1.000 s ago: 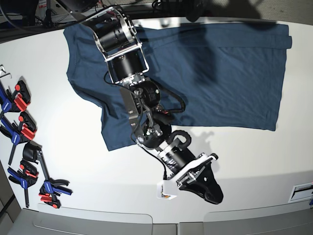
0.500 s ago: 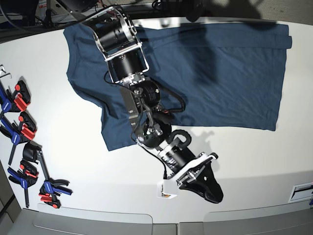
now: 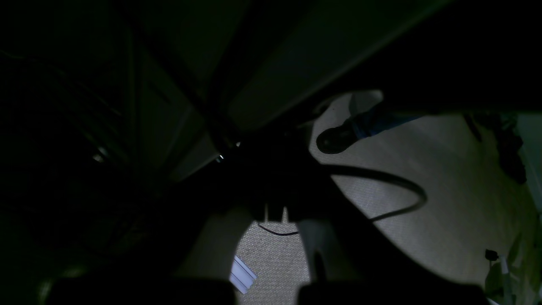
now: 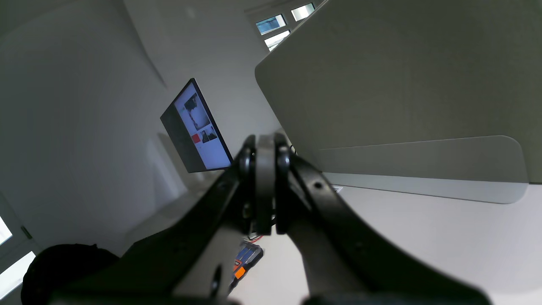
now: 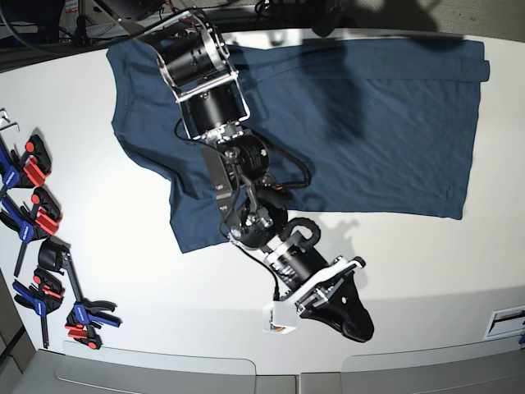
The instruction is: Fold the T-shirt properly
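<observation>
We are seeing the T-shirt (image 5: 361, 131) lying spread flat across the far half of the white tabletop (image 5: 426, 263) in the base view, one sleeve (image 5: 193, 217) sticking out toward the near side at that view's left, hem running down near the right edge. It is not folded yet.

The right arm (image 5: 221, 148) is reaching in from the far left and stretching diagonally over the shirt's sleeve side. The right gripper (image 5: 349, 312) is hanging over bare tabletop near the front edge, well apart from the shirt. In the right wrist view its fingers (image 4: 264, 186) are pressing flat against each other, so we are calling it closed with nothing in it. That camera is pointing out at a monitor (image 4: 194, 127) and a grey panel (image 4: 402, 93), not at the shirt.

The left wrist view is looking very dark. We are making out a pale floor (image 3: 444, 182), a black cable (image 3: 381, 178) looping across it and a bit of blue fabric (image 3: 381, 120) near the top. The left gripper (image 3: 273, 214) is showing only as a dark shape; we are reading it as closed, and nothing is visibly held.

A row of blue and red clamps (image 5: 33, 213) is lying along the tabletop's left edge in the base view, clear of the shirt.
</observation>
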